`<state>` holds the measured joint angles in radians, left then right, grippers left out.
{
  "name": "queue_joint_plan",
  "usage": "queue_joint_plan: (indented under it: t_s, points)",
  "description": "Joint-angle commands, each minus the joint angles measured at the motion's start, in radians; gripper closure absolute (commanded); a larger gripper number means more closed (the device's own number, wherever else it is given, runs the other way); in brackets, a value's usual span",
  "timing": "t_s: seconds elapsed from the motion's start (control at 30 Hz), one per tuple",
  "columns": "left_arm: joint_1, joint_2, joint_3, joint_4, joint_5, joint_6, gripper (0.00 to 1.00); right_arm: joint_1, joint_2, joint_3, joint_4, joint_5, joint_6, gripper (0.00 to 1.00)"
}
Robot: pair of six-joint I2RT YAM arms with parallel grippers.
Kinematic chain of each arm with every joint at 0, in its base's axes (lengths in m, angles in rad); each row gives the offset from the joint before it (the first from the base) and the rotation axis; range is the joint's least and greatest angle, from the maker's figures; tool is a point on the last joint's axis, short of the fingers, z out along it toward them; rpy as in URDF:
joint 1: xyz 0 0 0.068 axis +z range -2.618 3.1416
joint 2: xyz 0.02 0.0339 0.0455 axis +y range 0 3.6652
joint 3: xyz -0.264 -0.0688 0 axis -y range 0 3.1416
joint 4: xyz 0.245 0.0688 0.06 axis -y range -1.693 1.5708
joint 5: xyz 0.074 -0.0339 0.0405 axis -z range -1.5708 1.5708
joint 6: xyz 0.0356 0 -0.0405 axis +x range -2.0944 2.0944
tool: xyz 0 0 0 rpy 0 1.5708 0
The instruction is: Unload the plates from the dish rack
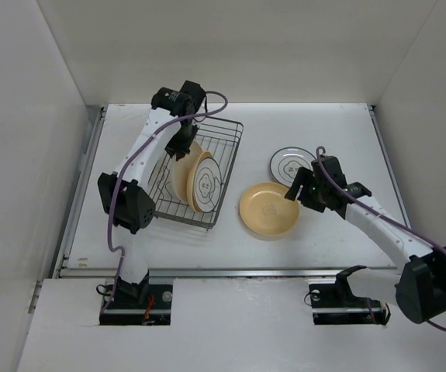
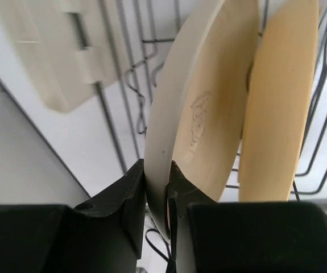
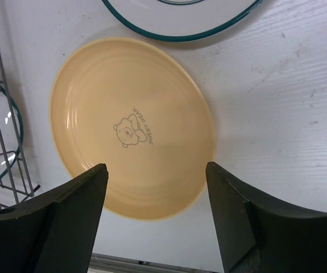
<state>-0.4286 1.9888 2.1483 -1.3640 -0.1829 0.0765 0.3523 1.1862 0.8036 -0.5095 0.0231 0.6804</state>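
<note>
Tan plate point(image 2: 208, 114) stands on edge in the rack point(image 1: 224, 141), rim pinched by our left gripper point(image 2: 157, 170), disc extending down into the rack from the fingers; we would lift along that axis. Right gripper point(image 3: 157, 176) hangs wide open, empty, above a flat plate point(image 3: 135, 114).

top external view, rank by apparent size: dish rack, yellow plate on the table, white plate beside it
1. dish rack
2. yellow plate
3. white plate, partly hidden by the right arm, so that rank is unsure

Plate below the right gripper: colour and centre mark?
Yellow-tan plate with a small bear drawing; right wrist view shows it best.
</note>
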Motion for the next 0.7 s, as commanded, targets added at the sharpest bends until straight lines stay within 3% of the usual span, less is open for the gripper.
queue_joint_plan:
  t_s: [0.0, 0.37, 0.67]
  points:
    - [-0.009, -0.044, 0.148, 0.023, -0.085, 0.008, 1.0, 0.011, -0.033, 0.059, -0.04, 0.032, -0.027, 0.24]
    - [-0.076, -0.128, 0.19, 0.337, -0.329, 0.057, 1.0, 0.02, -0.071, 0.123, -0.008, -0.012, -0.036, 0.24]
    - [-0.157, -0.191, 0.19, 0.591, -0.406, 0.068, 1.0, 0.02, -0.102, 0.169, 0.095, -0.063, -0.036, 0.24]
